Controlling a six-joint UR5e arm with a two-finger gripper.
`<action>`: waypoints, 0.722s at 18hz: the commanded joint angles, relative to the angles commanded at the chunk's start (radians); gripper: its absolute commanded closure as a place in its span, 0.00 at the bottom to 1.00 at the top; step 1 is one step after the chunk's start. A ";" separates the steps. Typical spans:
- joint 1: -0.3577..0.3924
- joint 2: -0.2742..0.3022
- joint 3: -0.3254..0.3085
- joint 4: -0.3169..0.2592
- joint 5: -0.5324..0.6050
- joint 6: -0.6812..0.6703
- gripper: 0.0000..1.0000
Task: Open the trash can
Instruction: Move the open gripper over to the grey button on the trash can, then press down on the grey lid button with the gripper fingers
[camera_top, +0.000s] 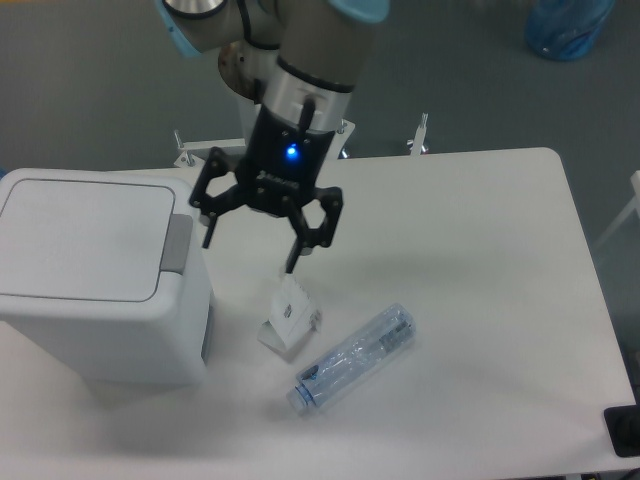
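A white worktop (480, 300) stands on a grey floor, with the arm's pedestal behind its far edge. The trash can (95, 275) sits at the worktop's left end, lid shut, its grey push tab (178, 243) facing right. Near it lie a small folded carton (288, 316) and a clear bottle (352, 358). The hand (250, 243) hangs fingers-down just right of the tab, spread wide and holding nothing.

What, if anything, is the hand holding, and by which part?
Nothing. The hand is open and empty, in the air beside the trash can.
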 joint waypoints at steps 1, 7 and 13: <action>-0.002 0.002 0.000 -0.020 0.000 0.000 0.00; -0.017 0.005 0.014 -0.150 0.044 0.002 0.00; -0.037 -0.014 0.021 -0.180 0.086 0.002 0.00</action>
